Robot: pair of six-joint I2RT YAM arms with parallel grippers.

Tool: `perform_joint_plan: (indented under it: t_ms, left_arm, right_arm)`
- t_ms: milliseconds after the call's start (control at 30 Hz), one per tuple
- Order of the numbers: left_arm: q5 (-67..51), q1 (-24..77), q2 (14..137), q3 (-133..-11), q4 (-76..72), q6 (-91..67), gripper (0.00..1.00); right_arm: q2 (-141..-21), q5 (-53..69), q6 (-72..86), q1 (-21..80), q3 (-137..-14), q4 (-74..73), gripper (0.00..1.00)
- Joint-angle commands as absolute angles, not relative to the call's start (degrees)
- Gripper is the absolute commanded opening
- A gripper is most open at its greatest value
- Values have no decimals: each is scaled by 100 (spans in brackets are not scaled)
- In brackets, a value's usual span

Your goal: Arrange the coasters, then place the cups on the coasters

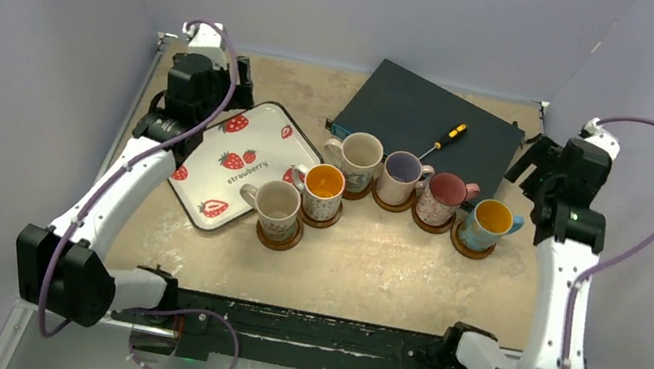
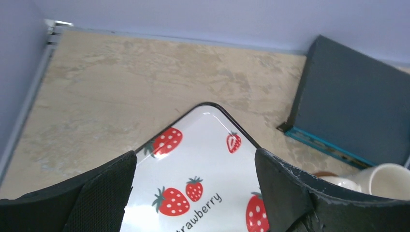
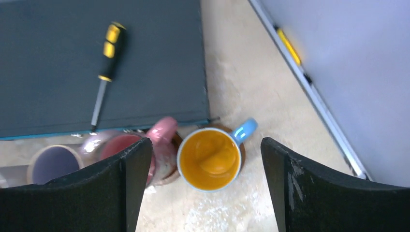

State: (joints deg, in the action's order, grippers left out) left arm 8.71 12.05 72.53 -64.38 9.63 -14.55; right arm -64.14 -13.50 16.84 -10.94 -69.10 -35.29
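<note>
Several cups stand in a curved row, each on a dark-brown coaster. From left to right they are a patterned cream cup (image 1: 279, 205), an orange-lined one (image 1: 323, 187), a plain cream one (image 1: 361, 155), a purple-lined one (image 1: 401, 175), a pink one (image 1: 445, 197) and a blue one (image 1: 489, 220) on its coaster (image 1: 467, 245). My right gripper (image 3: 202, 145) hangs open above the blue cup (image 3: 209, 158), which stands free well below the fingers. The pink cup (image 3: 162, 137) sits beside it. My left gripper (image 2: 194, 154) is open and empty over the tray.
A white strawberry-print tray (image 1: 241, 161) lies at the left, under the left gripper, also in the left wrist view (image 2: 208, 135). A dark flat box (image 1: 417, 114) at the back carries a yellow-and-black screwdriver (image 1: 445, 139). Walls enclose the table on three sides.
</note>
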Motion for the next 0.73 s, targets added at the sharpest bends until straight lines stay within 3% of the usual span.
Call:
perform_joint_plan:
  t_ms: [0,267,700]
  left_arm:
    - [1914,1267,6752,-6326,445,-1662,88]
    - [2358,1588,5484,-5217,-924,-1169,95]
    - [2443,1626,5420,-5157,-974,-1158,98]
  right_arm:
    - [-5412,-694,1111,-1099,-7020,-2132,86]
    - [-3961,-87,862,-1101,-5969,-203,87]
    - [-3671,-9,782,-1104,-5552,-18,88]
